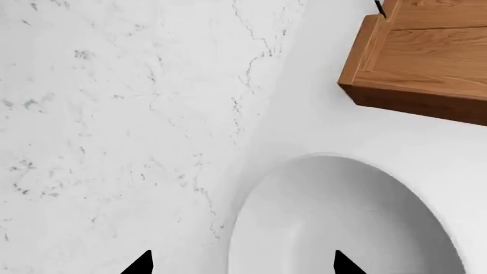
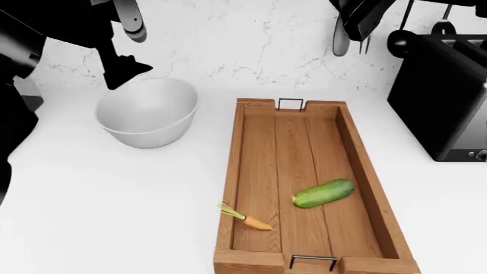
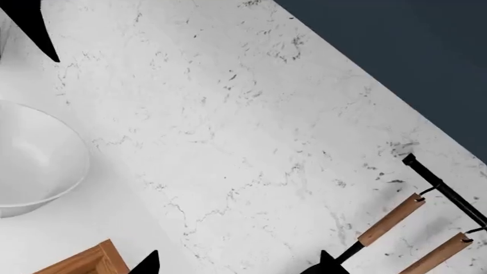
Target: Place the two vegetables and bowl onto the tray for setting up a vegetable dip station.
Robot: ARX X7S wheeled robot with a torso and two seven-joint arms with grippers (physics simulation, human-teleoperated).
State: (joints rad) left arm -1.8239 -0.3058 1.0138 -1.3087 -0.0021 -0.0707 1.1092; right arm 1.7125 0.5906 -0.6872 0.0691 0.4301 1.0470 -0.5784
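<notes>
The white bowl (image 2: pixel 145 111) stands on the counter left of the wooden tray (image 2: pixel 232 171). The green cucumber (image 2: pixel 323 193) lies on the tray's planks at the near right. The small orange carrot (image 2: pixel 251 221) lies in its near left corner, leafy top against the side wall. My left gripper (image 2: pixel 125 71) hovers over the bowl's far left rim. It is open in the left wrist view (image 1: pixel 243 265), with the bowl's rim (image 1: pixel 343 222) between the fingertips. My right gripper (image 2: pixel 357 20) is raised by the wall beyond the tray, open and empty (image 3: pixel 236 265).
A black toaster (image 2: pixel 445 97) stands at the right of the counter. Dark utensils (image 2: pixel 403 34) hang on the marble wall above it; their wooden handles (image 3: pixel 388 220) show near my right gripper. The tray's corner (image 1: pixel 418 63) lies close to the bowl.
</notes>
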